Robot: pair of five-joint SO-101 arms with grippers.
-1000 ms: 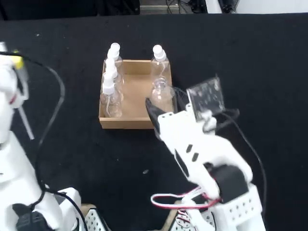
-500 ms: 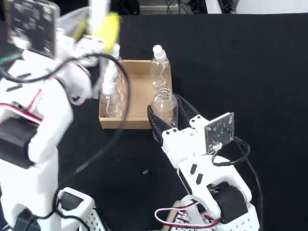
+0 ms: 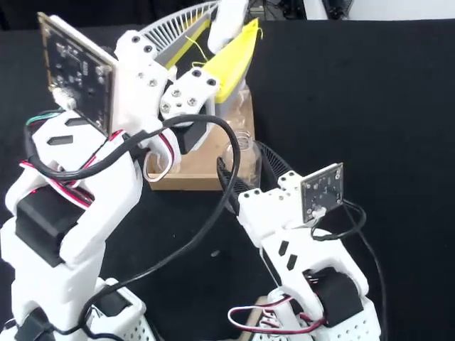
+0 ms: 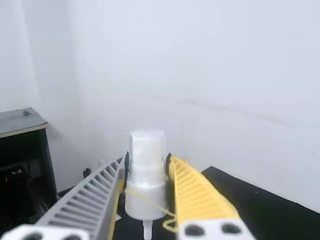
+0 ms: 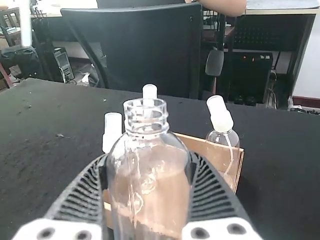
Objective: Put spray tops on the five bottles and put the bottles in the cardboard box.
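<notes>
- The step in hand looks like capping the last open bottle. The left gripper (image 4: 146, 167) has its grey and yellow jaws clamped on a white plastic spray top (image 4: 146, 175), held high over the brown cardboard box (image 3: 186, 182).
- The right gripper (image 5: 149, 167) has its black jaws clamped around a clear plastic bottle (image 5: 146, 150) with an open threaded neck. The bottle is upright, just beside the box's near right corner, above the black bench (image 3: 370, 106).
- Next, I judge, the top must come down in line with the neck so its tube enters the opening. It can then be pressed or twisted home, and the bottle set into the box.
- Hidden: in the high view the left arm (image 3: 106, 177) covers most of the box.
- The tube below the spray top is cut off at the left wrist view's edge.
- The right wrist view shows three capped clear bottles (image 5: 222, 137) in the box, and the held bottle may hide more.
- Whether the held bottle's base touches the bench cannot be told.
</notes>
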